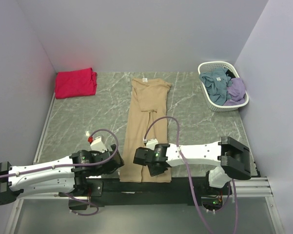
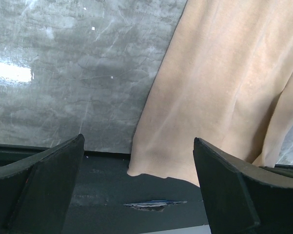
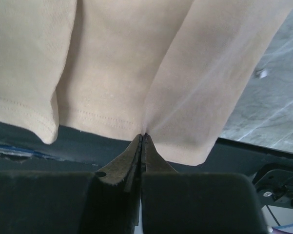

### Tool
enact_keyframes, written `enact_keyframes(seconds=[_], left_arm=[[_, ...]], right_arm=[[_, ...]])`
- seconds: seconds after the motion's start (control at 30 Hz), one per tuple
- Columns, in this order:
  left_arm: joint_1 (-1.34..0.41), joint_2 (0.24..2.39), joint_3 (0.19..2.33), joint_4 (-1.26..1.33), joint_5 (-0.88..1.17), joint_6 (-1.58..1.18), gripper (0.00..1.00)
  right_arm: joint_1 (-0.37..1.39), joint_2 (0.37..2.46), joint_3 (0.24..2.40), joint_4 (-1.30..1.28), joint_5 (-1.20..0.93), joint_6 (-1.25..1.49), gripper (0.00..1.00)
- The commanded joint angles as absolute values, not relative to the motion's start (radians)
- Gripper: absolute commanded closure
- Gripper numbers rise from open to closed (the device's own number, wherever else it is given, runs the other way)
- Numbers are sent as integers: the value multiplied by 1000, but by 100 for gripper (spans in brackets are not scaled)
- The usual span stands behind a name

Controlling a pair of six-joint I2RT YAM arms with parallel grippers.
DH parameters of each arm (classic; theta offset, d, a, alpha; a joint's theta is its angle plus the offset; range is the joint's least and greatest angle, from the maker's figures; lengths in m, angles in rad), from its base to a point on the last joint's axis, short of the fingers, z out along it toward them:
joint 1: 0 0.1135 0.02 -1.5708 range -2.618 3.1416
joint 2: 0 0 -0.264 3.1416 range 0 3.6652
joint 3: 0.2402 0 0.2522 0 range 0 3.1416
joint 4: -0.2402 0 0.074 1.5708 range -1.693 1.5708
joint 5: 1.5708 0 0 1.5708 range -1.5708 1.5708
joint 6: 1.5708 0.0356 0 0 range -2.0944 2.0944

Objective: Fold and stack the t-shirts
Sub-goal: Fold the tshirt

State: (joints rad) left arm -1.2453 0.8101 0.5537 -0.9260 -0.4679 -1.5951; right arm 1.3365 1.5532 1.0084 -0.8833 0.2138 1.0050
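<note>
Right wrist, R gripper (image 3: 143,137) pinching tan tee (image 3: 131,58)

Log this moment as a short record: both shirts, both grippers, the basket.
tan t-shirt: long narrow strip in the middle, collar far, hem at the near edge
red-pink t-shirt: far left corner, apart from the arms
left gripper: jaws open, empty, by the tan hem's left corner
right gripper: jaws shut on the tan hem
basket: far right, holds blue and purple cloth
</note>
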Motion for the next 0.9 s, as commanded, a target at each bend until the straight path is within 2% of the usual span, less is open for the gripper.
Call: enact_keyframes(seconds=[0.0,0.07,0.17,0.23,0.27,0.3,0.4,0.5,0.63,0.87], left_arm=[[-1250,807,549,-928,-469,-1608,1],[-1250,807,548,-927,-469,-1608,1],[-1250,805,548,-925,-468,-1603,0],[-1250,811,551,-927,-471,-1600,0],[-1250,813,554,-928,-472,-1600,1],[-1250,816,555,-930,-474,-1600,1],[-1250,819,560,-928,-477,-1594,0],[-1250,822,566,-936,-488,-1591,0],[-1250,827,555,-901,-482,-1568,1],[-1249,851,471,-723,-396,-1485,1]], right_arm=[[1370,1589,1034,-861,167,1003,100],[1379,1606,1034,-856,147,999,100],[1381,1621,1032,-867,141,1003,94],[1381,1623,1029,-857,132,1002,78],[1381,1621,1037,-874,181,1011,67],[1382,1617,1045,-917,207,1020,40],[1379,1577,1080,-983,294,1032,27],[1365,1508,1100,-1044,385,1058,21],[1248,1384,984,-1046,400,1055,21],[1111,1068,715,-891,266,1017,23]])
